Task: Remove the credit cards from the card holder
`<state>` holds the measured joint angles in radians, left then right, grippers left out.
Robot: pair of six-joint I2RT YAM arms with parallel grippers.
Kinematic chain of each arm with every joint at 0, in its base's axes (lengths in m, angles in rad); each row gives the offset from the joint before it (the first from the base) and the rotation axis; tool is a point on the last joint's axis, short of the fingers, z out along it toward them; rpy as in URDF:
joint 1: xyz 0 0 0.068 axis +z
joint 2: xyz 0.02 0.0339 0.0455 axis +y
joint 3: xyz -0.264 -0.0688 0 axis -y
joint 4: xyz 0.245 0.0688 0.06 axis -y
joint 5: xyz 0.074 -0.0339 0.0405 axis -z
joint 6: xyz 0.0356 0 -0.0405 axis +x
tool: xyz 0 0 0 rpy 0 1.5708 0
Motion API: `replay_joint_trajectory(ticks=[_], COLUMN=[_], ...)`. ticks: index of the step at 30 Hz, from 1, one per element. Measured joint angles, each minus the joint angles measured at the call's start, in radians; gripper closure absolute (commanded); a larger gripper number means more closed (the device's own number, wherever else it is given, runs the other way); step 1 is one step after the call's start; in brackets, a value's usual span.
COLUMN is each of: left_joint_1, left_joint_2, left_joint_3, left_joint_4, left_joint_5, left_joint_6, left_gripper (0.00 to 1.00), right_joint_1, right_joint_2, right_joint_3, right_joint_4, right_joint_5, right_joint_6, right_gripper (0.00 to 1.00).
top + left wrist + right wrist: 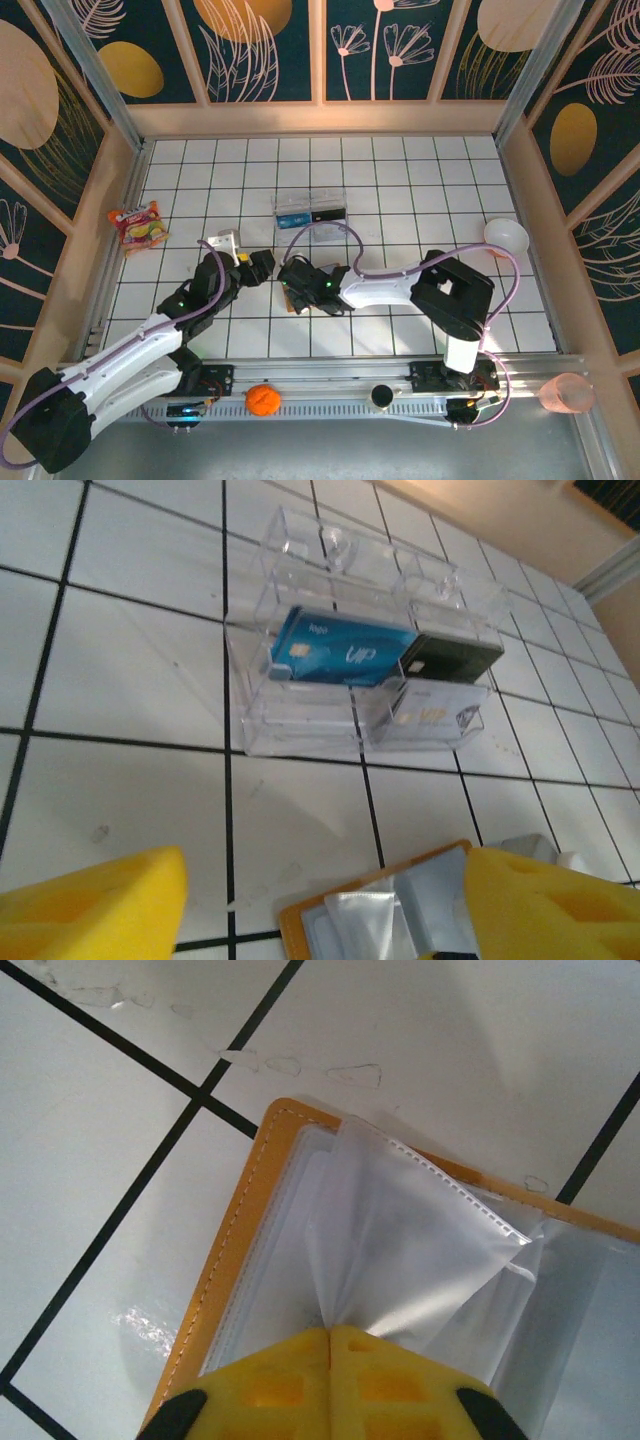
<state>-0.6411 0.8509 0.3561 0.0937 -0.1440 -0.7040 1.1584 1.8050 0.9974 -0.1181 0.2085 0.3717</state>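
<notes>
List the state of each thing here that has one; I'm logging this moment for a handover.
card holder: open on the table, clear sleeves fanned up.
right gripper: shut, pinching one clear sleeve of the card holder.
left gripper: open, nothing between its fingers.
clear box: on the table, three cards inside.
blue card, dark card, pale card: in the clear box.

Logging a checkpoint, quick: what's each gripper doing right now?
Left gripper: open, holding nothing.
Right gripper: shut, pinching a clear sleeve of the card holder.
</notes>
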Motion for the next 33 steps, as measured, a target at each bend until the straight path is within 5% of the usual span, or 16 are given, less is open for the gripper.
replay_joint_trajectory(ticks=[13, 20, 26, 33], left_joint_1=[-0.001, -0.053, -0.113, -0.155], left_joint_2=[0.214, 0.327, 0.460, 0.542], left_joint_3=[0.010, 0.040, 0.084, 0.146], left_joint_4=[0.051, 0.054, 0.060, 0.063], left_joint_5=[0.166, 0.200, 0.243, 0.300], left_joint_6=[-0.038, -0.039, -0.041, -0.044], left_gripper=[0.91, 0.99, 1.00, 0.97], right_joint_1=[-0.033, -0.039, -0.047, -0.074], right_joint_2=[-0.148, -0.164, -0.237, -0.438], right_joint_3=[-0.195, -0.229, -0.296, -0.381], right_joint_4=[0.224, 0.283, 0.330, 0.338], right_joint_5=[-0.117, -0.135, -0.120, -0.039], right_joint_6=[0.072, 0.100, 0.132, 0.159], right_gripper=[1.00, 0.99, 0.69, 0.66])
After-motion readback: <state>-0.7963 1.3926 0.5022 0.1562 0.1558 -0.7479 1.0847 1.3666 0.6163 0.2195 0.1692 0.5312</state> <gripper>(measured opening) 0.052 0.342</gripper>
